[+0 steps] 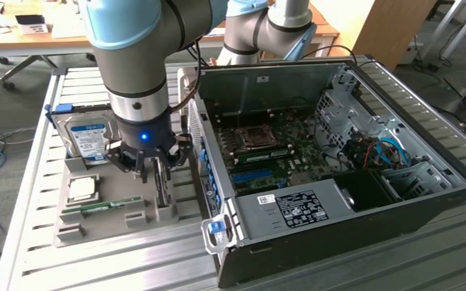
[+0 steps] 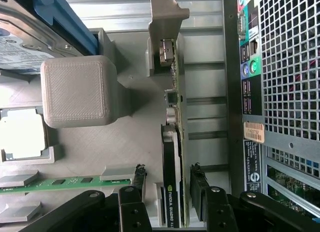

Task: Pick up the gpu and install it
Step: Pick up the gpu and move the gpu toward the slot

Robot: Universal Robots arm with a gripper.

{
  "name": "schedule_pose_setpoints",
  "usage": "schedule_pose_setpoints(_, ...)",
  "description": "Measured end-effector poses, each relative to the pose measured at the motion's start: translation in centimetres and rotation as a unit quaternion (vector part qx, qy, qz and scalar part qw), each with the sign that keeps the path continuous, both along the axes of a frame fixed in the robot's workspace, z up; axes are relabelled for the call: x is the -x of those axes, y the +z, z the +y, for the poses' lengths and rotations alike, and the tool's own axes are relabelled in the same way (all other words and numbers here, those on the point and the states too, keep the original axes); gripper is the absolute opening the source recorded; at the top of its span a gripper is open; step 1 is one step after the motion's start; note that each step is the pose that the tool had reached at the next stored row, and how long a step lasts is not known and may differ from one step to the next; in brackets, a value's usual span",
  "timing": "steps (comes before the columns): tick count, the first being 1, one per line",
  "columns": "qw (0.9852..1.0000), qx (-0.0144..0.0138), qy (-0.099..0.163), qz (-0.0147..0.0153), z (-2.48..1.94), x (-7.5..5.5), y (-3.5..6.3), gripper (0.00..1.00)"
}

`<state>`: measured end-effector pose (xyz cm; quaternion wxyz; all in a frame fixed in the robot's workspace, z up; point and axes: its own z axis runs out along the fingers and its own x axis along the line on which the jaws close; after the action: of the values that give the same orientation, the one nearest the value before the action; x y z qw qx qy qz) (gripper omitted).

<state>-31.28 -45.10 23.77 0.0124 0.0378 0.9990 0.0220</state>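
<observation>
Grey holder [image 1: 104,225]: we see a printed tray resting on the slatted metal counter [image 1: 95,267], just beside the open computer case [image 1: 338,233].
Dark-faced card: we find the gpu [image 2: 171,152] standing on its long edge in a slot of the holder, on the side nearest the case. Its dark face is turned away from the case.
Silver bracket [image 2: 167,17]: it is at the card's end away from the fingers.
Arm's pincer [image 1: 156,176] [image 2: 167,168]: it hangs low over the gpu, its fingers [image 2: 139,184] parted and straddling the card. We make out a gap on the dark-face side, so nothing is gripped.
Blue-labelled hard drive [image 1: 87,138]: it is propped in the holder, well apart from the gpu.
Green memory stick [image 1: 107,206]: it stands on its long edge in the holder, near the pincer.
</observation>
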Motion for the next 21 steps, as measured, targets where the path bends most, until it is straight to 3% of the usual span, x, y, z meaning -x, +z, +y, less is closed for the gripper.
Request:
schedule_pose_setpoints(3,1.0000,-0.0001,0.000,0.0000,0.18,0.00,-0.05,0.49)
schedule_pose_setpoints(21,1.0000,-0.0002,0.000,0.0001,0.28,-0.40,-0.65,0.49)
